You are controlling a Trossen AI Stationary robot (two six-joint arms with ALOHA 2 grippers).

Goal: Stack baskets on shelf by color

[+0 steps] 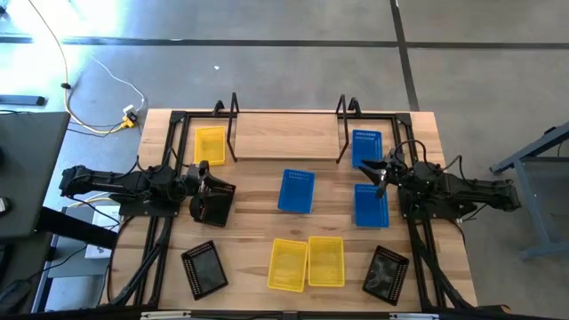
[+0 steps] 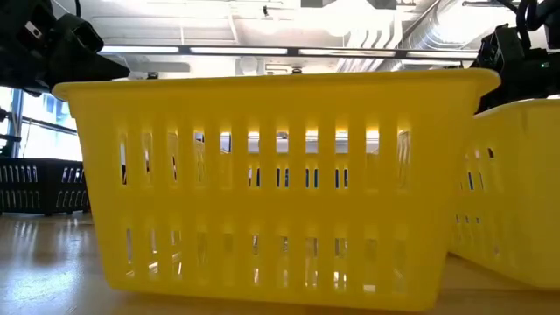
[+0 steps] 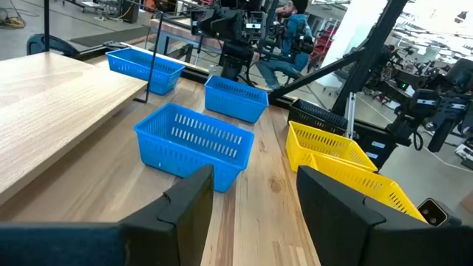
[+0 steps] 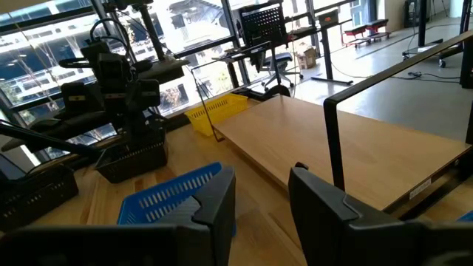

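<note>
Baskets are seen spread over the wooden table, none stacked: a yellow basket lies beside the left end frame of the shelf and a blue basket beside its right end frame, while a second blue basket sits near the table's middle and a third blue basket lies toward the right side. Two yellow baskets are placed side by side, touching, near the front edge, flanked by a black basket on the left and a tilted black basket on the right. A third black basket is found directly below the left gripper, whose fingers are spread apart with nothing between them. The right gripper is held between the two right-hand blue baskets, its fingers parted and gripping nothing. The shelf's light board is bare
</note>
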